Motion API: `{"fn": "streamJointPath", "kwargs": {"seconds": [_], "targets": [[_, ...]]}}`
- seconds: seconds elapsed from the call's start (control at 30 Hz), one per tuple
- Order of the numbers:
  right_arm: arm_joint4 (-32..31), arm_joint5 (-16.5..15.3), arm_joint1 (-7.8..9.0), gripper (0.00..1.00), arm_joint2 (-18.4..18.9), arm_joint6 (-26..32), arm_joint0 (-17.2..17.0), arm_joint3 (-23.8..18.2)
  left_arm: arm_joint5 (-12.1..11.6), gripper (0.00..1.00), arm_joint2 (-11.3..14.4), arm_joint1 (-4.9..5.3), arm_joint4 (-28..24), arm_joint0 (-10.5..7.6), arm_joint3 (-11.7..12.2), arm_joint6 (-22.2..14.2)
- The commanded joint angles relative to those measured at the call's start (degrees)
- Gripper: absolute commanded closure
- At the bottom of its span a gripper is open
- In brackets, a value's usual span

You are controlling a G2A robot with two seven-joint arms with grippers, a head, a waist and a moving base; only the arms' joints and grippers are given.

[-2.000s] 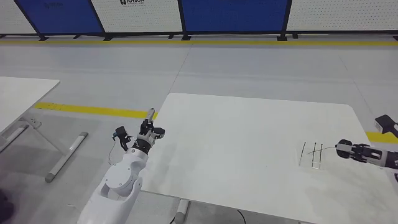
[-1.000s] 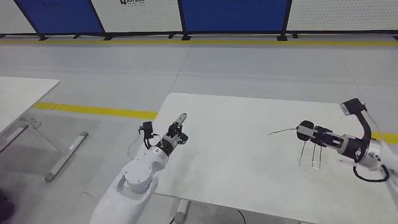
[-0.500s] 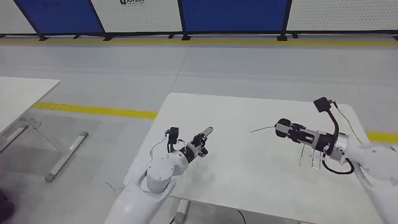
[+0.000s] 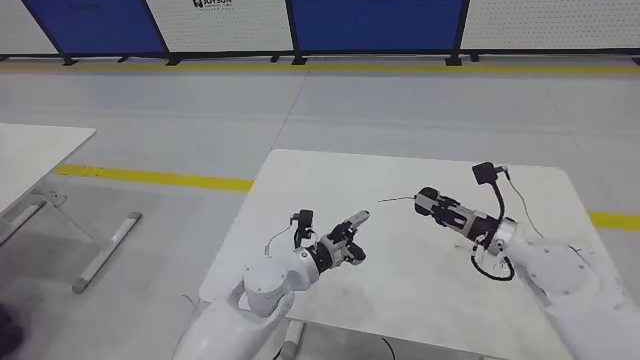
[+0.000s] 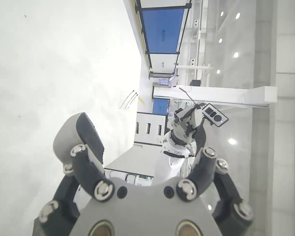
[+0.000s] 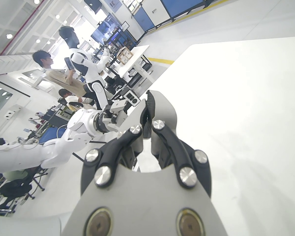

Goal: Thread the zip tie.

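1. Plainly, the zip tie [image 4: 397, 199] is a thin, dark, featherlight plastic strip. I judge it springy and slick, apt to whip or twist if held far from the end being steered.
2. It juts from the tips of my right gripper [image 4: 420, 202], in the air above the table [image 4: 330, 175], aimed towards my left gripper [image 4: 357, 221].
3. My right gripper is pinched closed on one end of the tie. I cannot tell whether that end is the head or the tail.
4. My left gripper is spread wide with nothing between its ribbed black pads [image 5: 92, 133]. It faces the tie's free end, near but apart.
5. I judge the best hold is just behind the free tip, where a short stub stays stiff enough to aim.
6. Off to one side of my right gripper, a few spare ties [image 5: 129, 99] lie slightly curved on the smooth white tabletop.
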Motion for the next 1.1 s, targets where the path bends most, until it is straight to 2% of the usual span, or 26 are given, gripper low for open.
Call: {"fn": "streamJointPath", "kwargs": {"seconds": [0.0,0.2,0.27,0.4,0.5,0.83,0.93,1.0,1.07], "targets": [[0.02,0.0,0.02,1.0,0.06,0.1,-0.02,-0.03,-0.11,0.0,-0.01,0.01,0.17,0.02,0.03,0.07],[-0.24,0.06,0.01,1.0,0.09,-0.17,-0.11,-0.02,-0.27,0.0,0.01,-0.02,-0.1,0.03,0.06,0.14],[-3.02,0.0,-0.15,1.0,-0.3,-2.2,-0.78,-0.79,-0.29,0.0,-0.01,-0.33,-4.21,-0.19,0.65,0.97],[-12.44,0.0,-1.13,1.0,-3.28,-9.94,-1.45,-1.8,1.4,0.0,1.36,-1.29,-14.16,-2.39,1.15,2.4],[-18.11,0.0,-2.0,1.0,-5.86,-14.08,-0.71,-0.77,2.63,0.0,2.59,-1.88,-18.32,-4.22,1.82,4.39],[-18.11,0.0,-2.0,1.0,-5.86,-14.08,-0.71,-0.77,2.63,0.0,2.59,-1.88,-18.32,-4.22,1.82,4.39],[-18.87,0.3,-2.04,1.0,-5.89,-14.15,-1.14,-1.32,0.11,0.0,2.61,-2.24,-20.44,-4.87,2.84,6.3],[-20.44,0.66,-2.04,1.0,-5.57,-14.42,-1.87,-2.63,-1.62,0.0,3.28,-2.71,-22.15,-6.37,4.08,8.1],[-21.9,0.83,-1.99,1.0,-5.19,-14.2,-2.41,-3.89,-2.39,0.0,3.96,-3.12,-24.09,-7.85,5.28,8.93]]}}
